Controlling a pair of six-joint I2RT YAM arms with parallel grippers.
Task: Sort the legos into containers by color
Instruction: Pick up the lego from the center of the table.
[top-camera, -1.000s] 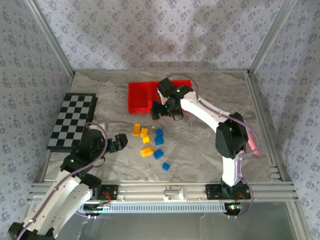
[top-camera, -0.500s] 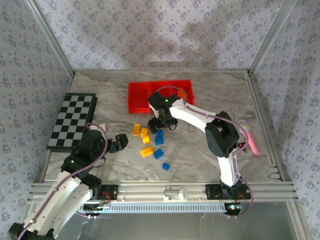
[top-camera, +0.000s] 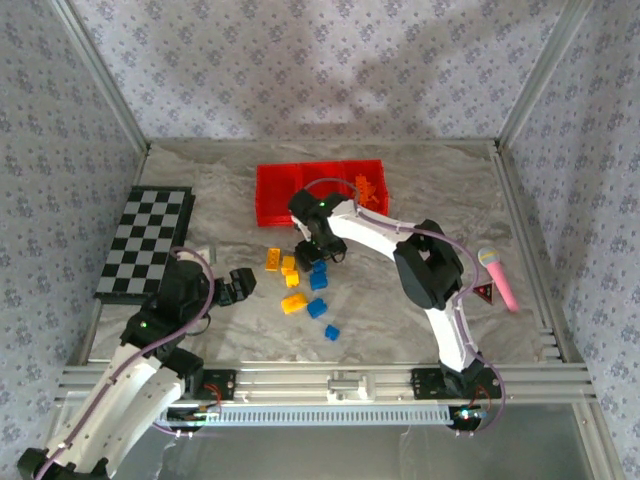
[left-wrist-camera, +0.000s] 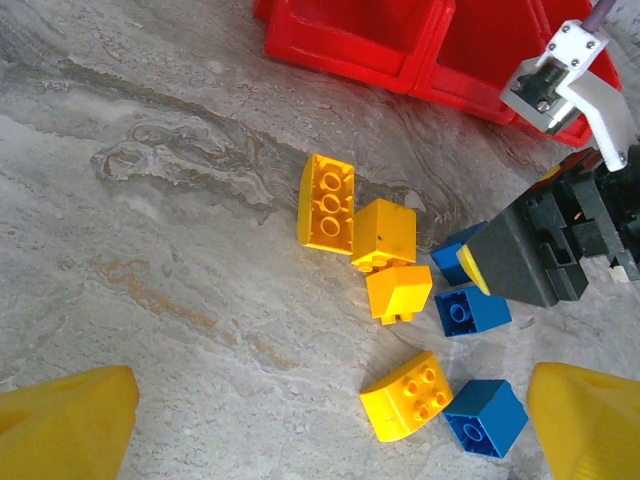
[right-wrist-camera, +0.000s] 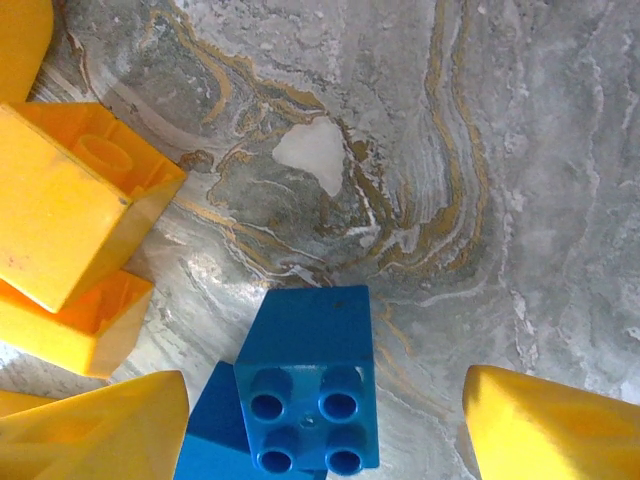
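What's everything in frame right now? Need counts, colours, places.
bins: three, red, joined in a row, far middle of the table
orange bricks: a few, exact count unclear, in the right-hand bin
yellow bricks: four, loose on the table in front of the bins
blue bricks: four, loose, just right of the yellow ones
checkered board: one, black and white, left side of the table
microphone-shaped thing: one, pink with a yellow-green head, right side of the table
table: one, grey marbled
left end effector: open, empty, left of the bricks
right end effector: open, straddling a blue brick, fingers clear of it
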